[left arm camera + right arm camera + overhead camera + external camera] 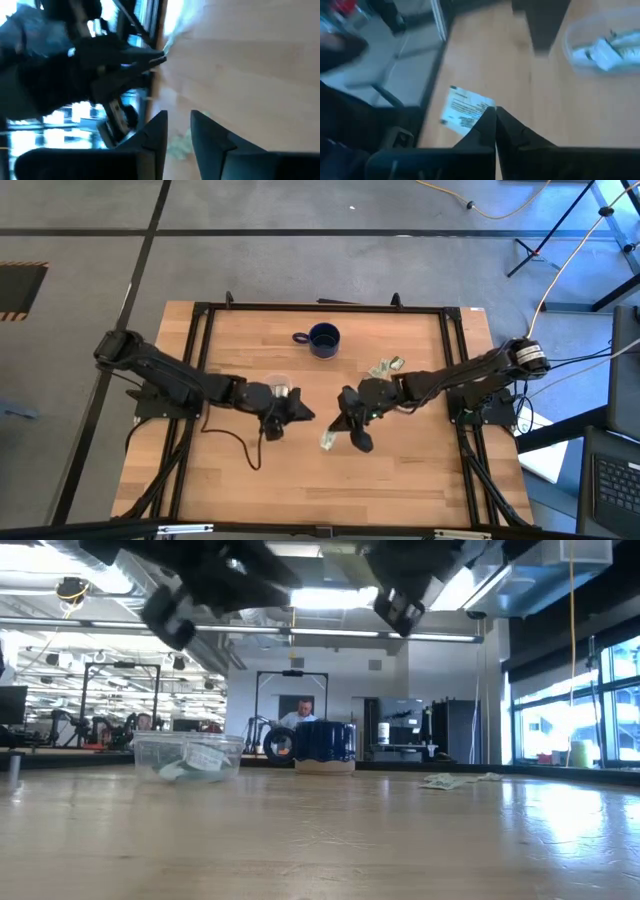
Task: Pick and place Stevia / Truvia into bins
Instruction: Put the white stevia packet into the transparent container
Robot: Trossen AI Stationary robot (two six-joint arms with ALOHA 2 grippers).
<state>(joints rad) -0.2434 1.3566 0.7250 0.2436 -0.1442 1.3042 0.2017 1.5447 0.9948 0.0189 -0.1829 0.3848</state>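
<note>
A white and pale green Stevia sachet (465,111) hangs at the tip of my right gripper (495,117), which is shut on it above the table's middle (345,430). The clear plastic bin (277,386) stands to its left on the table, with several sachets (602,50) lying inside. My left gripper (179,122) hovers just on the near side of the bin (300,414). It is rolled onto its side, and its fingers stand a narrow gap apart with nothing between them. A few more sachets (386,366) lie flat on the table at the far right. My right gripper pinches the sachet by one edge (482,116) between its two fingertips. The fingers slant downward toward the table's left. The sachet sticks out sideways from the tips, lifted clear of the table (327,441).
A dark blue mug (323,338) stands at the table's far middle, behind the bin. A black cable (240,448) trails over the wood near the left arm. A black frame (200,340) borders the tabletop. In the low view, people sit in the room beyond the table.
</note>
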